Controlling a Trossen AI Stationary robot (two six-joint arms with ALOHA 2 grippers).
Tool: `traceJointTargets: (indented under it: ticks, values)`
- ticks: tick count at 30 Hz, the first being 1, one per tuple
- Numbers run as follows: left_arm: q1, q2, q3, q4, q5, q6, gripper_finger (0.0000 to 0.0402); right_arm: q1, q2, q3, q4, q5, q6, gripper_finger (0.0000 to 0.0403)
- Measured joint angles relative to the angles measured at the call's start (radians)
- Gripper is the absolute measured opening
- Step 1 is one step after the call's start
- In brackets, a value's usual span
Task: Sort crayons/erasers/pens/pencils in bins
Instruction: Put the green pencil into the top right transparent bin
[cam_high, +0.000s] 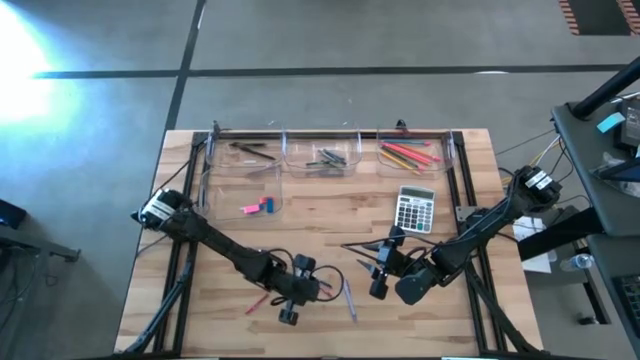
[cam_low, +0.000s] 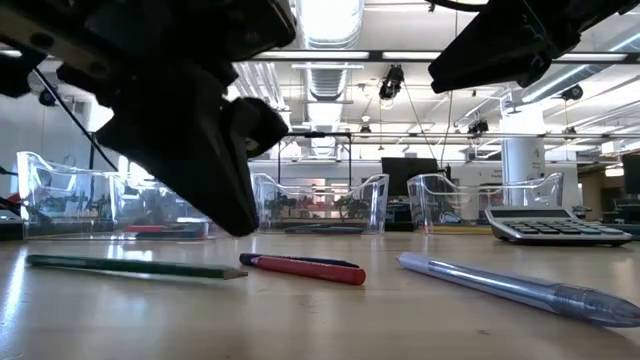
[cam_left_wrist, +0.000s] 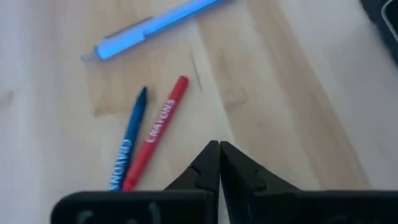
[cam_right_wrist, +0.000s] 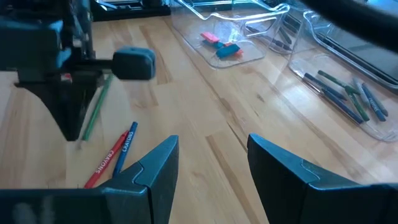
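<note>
My left gripper (cam_high: 290, 305) is shut and empty, pointing down just above the table near its front edge; it also shows in the left wrist view (cam_left_wrist: 219, 152). Beside it lie a red crayon (cam_left_wrist: 158, 134) and a blue crayon (cam_left_wrist: 130, 143) side by side, a green pencil (cam_low: 130, 267) and a light blue pen (cam_left_wrist: 155, 28), all flat on the wood. My right gripper (cam_right_wrist: 208, 168) is open and empty, to the right of the left one. Pink and blue erasers (cam_right_wrist: 221, 45) lie in the left clear bin (cam_high: 240, 190). Orange and red pencils (cam_high: 408, 155) lie in the far right bin.
Three clear bins stand in a row along the far edge: one with dark pens (cam_high: 252, 152), one with crayons (cam_high: 326, 157), one with pencils (cam_high: 445, 150). A grey calculator (cam_high: 415, 208) lies right of the middle. Bare wood lies between the bins and the grippers.
</note>
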Motion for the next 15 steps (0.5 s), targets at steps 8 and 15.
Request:
traceJointTargets:
  ticks: [8,15]
  values:
    - [0.000,-0.028,0.003,-0.020,-0.008,0.015,0.0002,0.000,0.000,0.000,0.000,-0.004,0.000,0.0180]
    - [-0.001,-0.029,-0.002,-0.097,0.025,0.024,0.0000,0.000,0.000,0.000,0.000,-0.004,0.000,0.0180]
